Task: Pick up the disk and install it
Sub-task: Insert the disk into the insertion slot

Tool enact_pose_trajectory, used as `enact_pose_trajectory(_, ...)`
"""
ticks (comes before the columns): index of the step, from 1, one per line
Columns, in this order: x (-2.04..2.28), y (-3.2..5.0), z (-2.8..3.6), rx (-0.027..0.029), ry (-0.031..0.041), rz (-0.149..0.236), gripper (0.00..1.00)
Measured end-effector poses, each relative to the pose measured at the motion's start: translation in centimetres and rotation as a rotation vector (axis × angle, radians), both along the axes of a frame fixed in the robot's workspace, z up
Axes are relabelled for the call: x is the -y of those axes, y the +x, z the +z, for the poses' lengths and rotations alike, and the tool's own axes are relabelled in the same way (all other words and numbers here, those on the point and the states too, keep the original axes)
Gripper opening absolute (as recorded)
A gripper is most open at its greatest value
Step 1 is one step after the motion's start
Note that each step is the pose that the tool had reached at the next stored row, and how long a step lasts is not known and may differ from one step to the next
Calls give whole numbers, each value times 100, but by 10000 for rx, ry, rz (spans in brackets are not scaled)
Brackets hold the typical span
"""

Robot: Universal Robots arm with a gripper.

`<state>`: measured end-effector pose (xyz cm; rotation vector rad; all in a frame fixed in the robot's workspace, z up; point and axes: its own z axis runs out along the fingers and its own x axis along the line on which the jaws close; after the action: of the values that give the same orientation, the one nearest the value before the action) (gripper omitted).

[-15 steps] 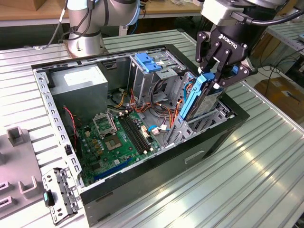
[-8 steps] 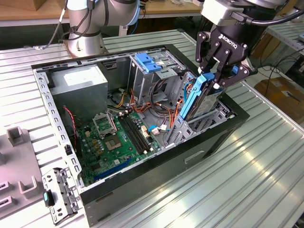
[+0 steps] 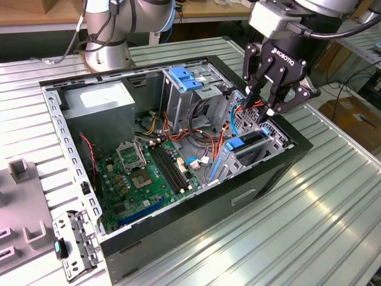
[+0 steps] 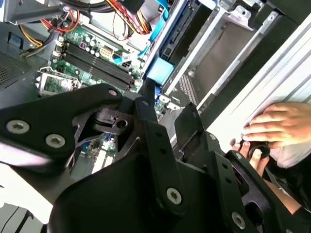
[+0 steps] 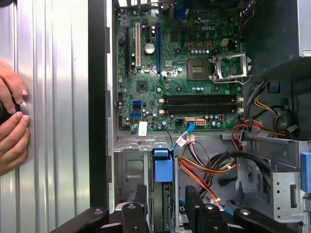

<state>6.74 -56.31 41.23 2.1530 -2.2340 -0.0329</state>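
Note:
The disk (image 3: 253, 140) stands on edge in the metal drive cage at the exterior view's right end of the open computer case. Its blue carrier tab (image 3: 237, 143) faces the motherboard. My gripper (image 3: 260, 110) hangs just above that cage, open, with nothing between its fingers. In the first wrist view the blue tab of the disk (image 5: 163, 167) lies in line with the gap between the two black fingers of the gripper (image 5: 166, 194). The second wrist view shows the same tab (image 4: 160, 72) just beyond the open gripper (image 4: 166, 99).
Inside the case are the green motherboard (image 3: 143, 173), a grey power supply box (image 3: 98, 104), a cage with a blue latch (image 3: 184, 77) and loose coloured cables (image 3: 205, 140). A person's hand (image 5: 12, 126) rests on the ribbed table beside the case. A metal bracket (image 3: 74, 244) lies outside it.

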Motion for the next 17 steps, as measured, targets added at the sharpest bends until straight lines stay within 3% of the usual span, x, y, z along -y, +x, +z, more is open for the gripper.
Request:
enact_pose_trajectory(4, 1, 0, -118, 0, -1, 0, 44)
enact_pose_trajectory(9, 25, 0, -243, 0, -1, 0, 12)
enact_pose_trajectory(17, 47, 0, -404, 0, -2, 0, 11)
